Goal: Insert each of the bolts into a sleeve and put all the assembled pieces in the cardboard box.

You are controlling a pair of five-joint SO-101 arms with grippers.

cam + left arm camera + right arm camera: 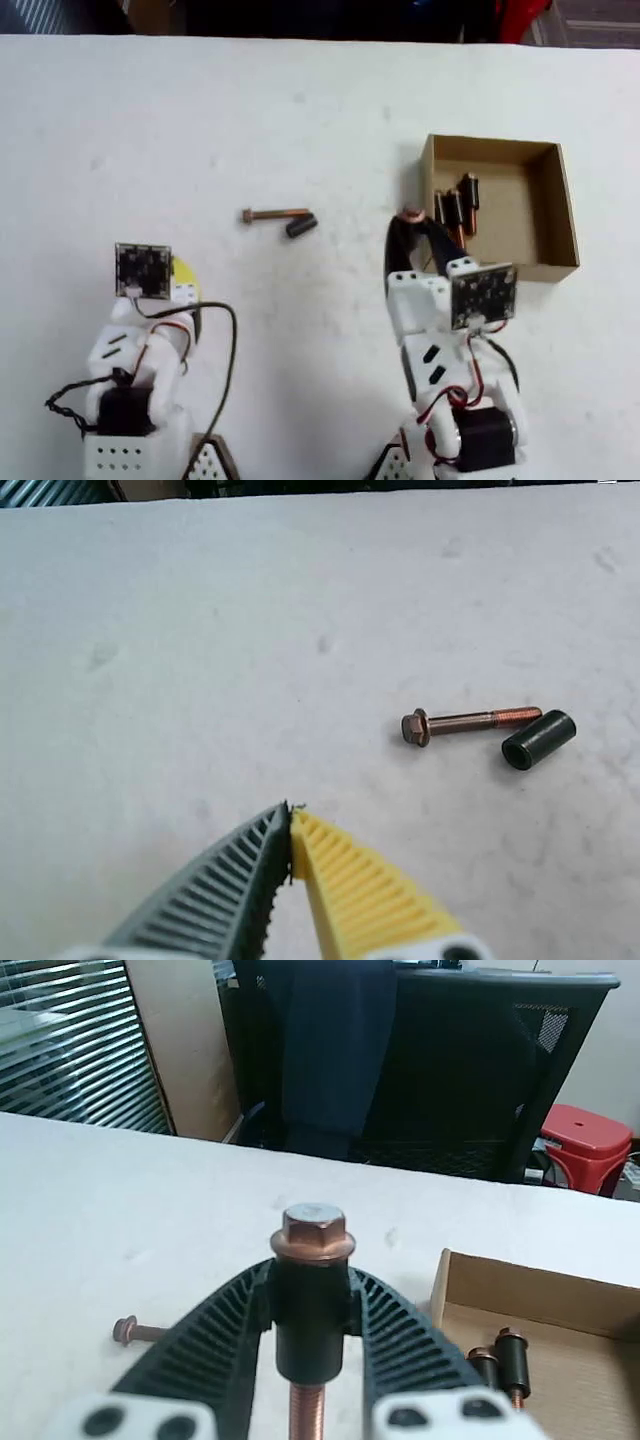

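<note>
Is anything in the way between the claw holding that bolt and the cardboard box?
Nothing visible on the table is in the way. The right gripper holds its sleeved bolt beside the cardboard box; only the box's own wall lies between them.

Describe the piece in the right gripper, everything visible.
The assembled piece is a copper-coloured bolt through a black cylindrical sleeve. Its flanged hex head sits on the sleeve's top, and the threaded end pokes out below. It stands roughly upright, clamped by the sleeve between the right gripper's black ribbed fingers, just outside the cardboard box's left wall.
</note>
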